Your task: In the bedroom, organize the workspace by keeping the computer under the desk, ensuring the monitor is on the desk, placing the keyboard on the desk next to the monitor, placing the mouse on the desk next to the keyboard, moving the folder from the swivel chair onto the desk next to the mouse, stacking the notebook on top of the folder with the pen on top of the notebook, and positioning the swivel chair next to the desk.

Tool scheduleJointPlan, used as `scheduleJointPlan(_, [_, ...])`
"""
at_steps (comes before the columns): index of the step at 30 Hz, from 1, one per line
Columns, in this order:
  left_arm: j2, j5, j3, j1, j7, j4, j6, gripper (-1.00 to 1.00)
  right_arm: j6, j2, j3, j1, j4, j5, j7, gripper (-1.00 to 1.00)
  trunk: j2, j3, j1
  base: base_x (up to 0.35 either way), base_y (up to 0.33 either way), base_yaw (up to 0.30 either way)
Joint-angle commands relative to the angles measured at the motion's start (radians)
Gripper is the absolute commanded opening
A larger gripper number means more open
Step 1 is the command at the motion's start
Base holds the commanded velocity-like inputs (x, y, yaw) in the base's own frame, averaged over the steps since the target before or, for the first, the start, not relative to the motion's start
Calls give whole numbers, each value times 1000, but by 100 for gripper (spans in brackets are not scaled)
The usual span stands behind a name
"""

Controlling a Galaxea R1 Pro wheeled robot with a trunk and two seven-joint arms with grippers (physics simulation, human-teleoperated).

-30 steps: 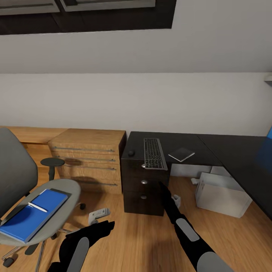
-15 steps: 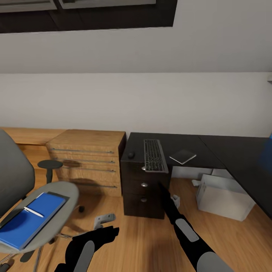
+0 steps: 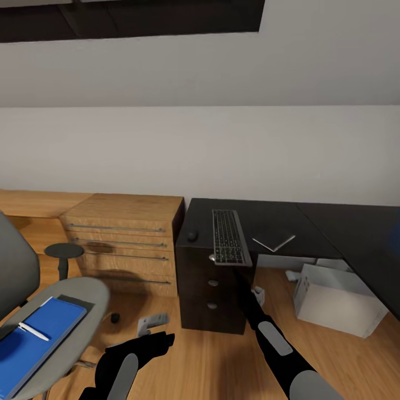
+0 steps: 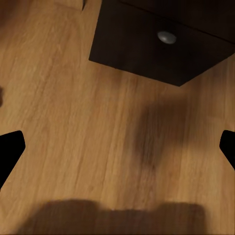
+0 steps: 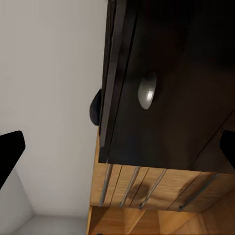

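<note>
On the black desk (image 3: 311, 219) lie the keyboard (image 3: 228, 236), overhanging the front edge, the mouse (image 3: 192, 235) left of it and the dark notebook (image 3: 273, 240) to its right. The grey-white computer (image 3: 339, 297) stands on the floor under the desk. At lower left, the swivel chair (image 3: 78, 303) carries the blue folder (image 3: 47, 328) with the white pen (image 3: 33, 331) on it. My right gripper (image 3: 238, 272) (image 5: 117, 147) is open just below the keyboard, facing the drawer unit's knob (image 5: 147, 90). My left gripper (image 3: 157, 340) (image 4: 117, 149) hangs open over the floor. The monitor is out of view.
A low wooden drawer cabinet (image 3: 125, 241) stands against the desk's left side. The black drawer unit (image 3: 214, 294) (image 4: 161, 44) fills the space under the keyboard. Wooden floor (image 3: 211, 361) lies between the chair and the desk. A white wall (image 3: 200, 150) is behind.
The whole picture has shifted: the camera came nearer the desk, so the chair slid toward the left edge. Both arms keep about the same pose.
</note>
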Motion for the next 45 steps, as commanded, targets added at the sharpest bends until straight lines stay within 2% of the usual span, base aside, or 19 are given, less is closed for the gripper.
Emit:
scheduleJointPlan(1, [0,10,0,-1,10,-1,2,100,1,0,3,-1,1,-10,4,100,0,-1,0,178,0,0])
scheduleJointPlan(36, [2,9,1,-1,10,-1,2,100,1,-2,0,-1,1,-10,2,100,0,-1,0,118,6,0])
scheduleJointPlan(41, [2,9,1,-1,10,-1,2,100,2,-2,0,-1,1,-11,-19,100,0,-1,0,5,0,0])
scheduleJointPlan(42, [2,9,1,-1,10,-1,2,100,3,-2,0,-1,1,-11,-29,-100,0,-1,0,1,0,0])
scheduleJointPlan(45, [2,9,1,-1,10,-1,2,100,3,-2,0,-1,0,-10,-44,-100,0,-1,0,0,0,0])
